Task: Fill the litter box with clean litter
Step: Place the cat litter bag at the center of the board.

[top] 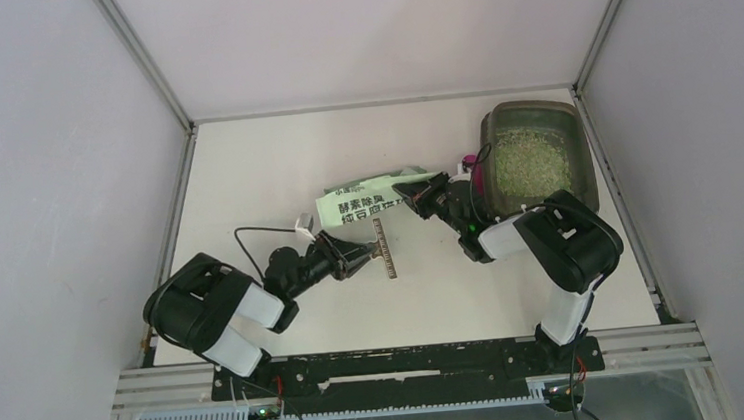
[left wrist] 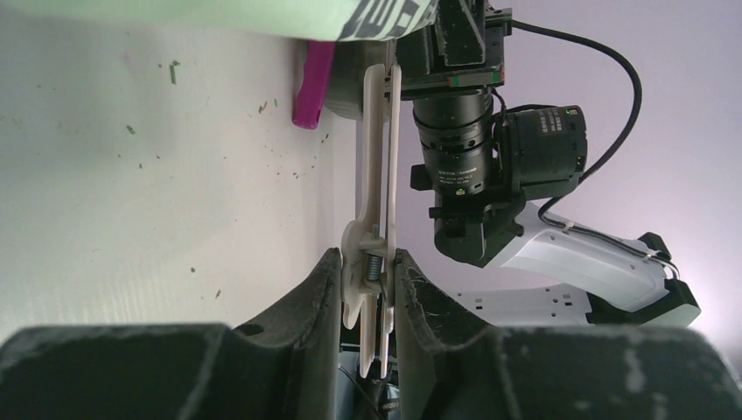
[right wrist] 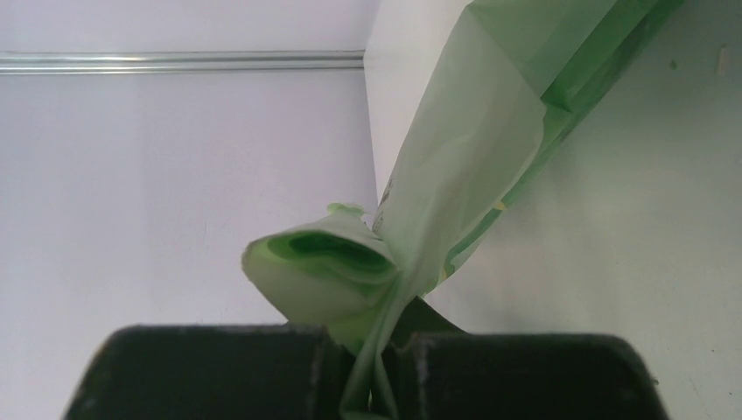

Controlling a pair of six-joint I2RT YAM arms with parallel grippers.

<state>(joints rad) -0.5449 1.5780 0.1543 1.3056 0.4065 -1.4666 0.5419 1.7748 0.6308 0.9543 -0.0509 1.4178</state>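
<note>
- Table [top: 274, 158]: white, walled on three sides. Both arms are bolted at its near edge and reach inward.
- Litter box [top: 588, 163]: a dark, see-through tray at the far right corner of the table, well apart from the left arm. The right arm's elbow overlaps its near end in the overhead view.
- Litter [top: 530, 162]: pale greenish grains lying inside the box and covering most of its floor. A few stray specks lie on the table in the left wrist view.
- Bag [top: 362, 199]: light green with dark print, held up over mid-table by the right gripper to the left of the box. Its right end is gathered and crumpled [right wrist: 472, 157].
- Right gripper [top: 427, 198]: jaws pinched fully together on the gathered end of the bag, with the plastic folded between the fingers [right wrist: 376, 350].
- Left gripper [top: 357, 258]: jaws part closed and clamping a clip near its spring end [left wrist: 367, 280]. It sits just in front of the bag's near edge.
- Clip [top: 383, 247]: a long, narrow sealing clip with white arms in the wrist view [left wrist: 376, 157]. It points away from the fingers toward the bag, and its far end is close to the bag.
- Scoop [top: 475, 170]: magenta, just beside the box's left wall. Only part of it shows [left wrist: 312, 83].
</note>
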